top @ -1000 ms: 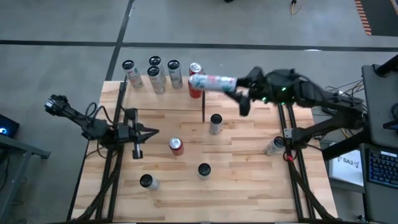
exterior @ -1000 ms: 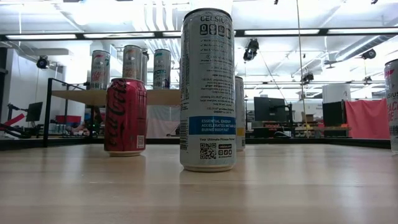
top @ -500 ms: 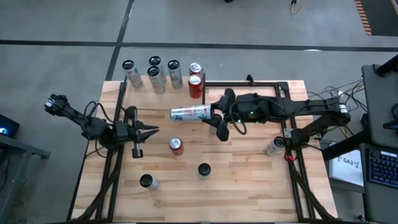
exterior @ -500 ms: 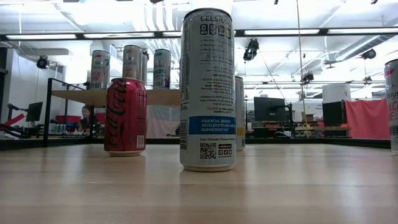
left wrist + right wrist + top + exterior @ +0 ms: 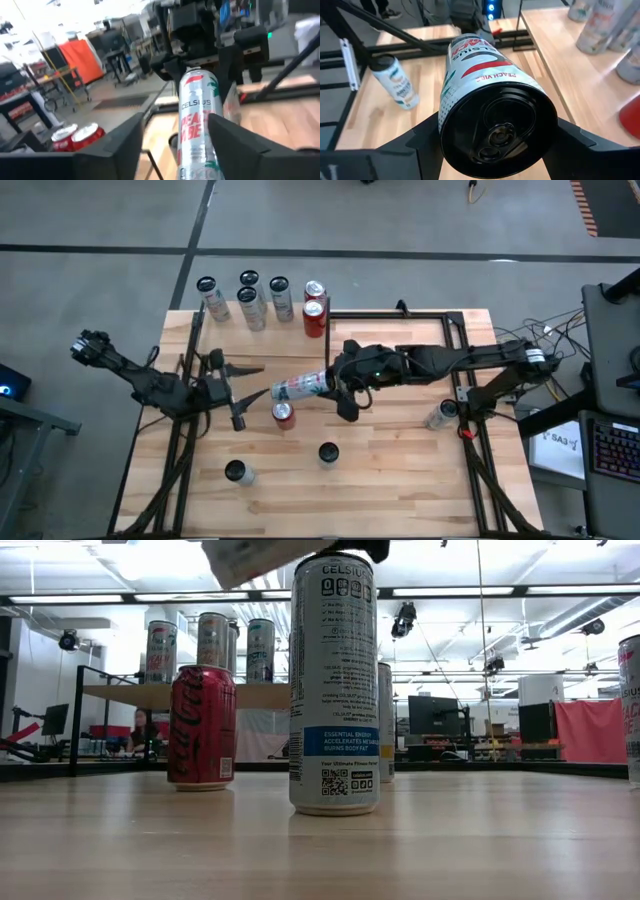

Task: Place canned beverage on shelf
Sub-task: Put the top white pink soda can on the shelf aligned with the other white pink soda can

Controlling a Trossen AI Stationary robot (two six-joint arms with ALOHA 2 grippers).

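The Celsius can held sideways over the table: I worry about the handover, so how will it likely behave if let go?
The Celsius can is a smooth cylinder lying horizontal in the right gripper, so it would probably roll. Its glossy wall looks slippery. The left gripper stands open, facing the can's free end.

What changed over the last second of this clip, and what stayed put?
The right hand carried the white Celsius can, held sideways, from beside the shelf across to mid-table, toward the left hand. The left hand's fingers spread apart, and the can's end now lies just beyond their tips without being gripped. The cans on the shelf, the red can and the other table cans stayed where they were.
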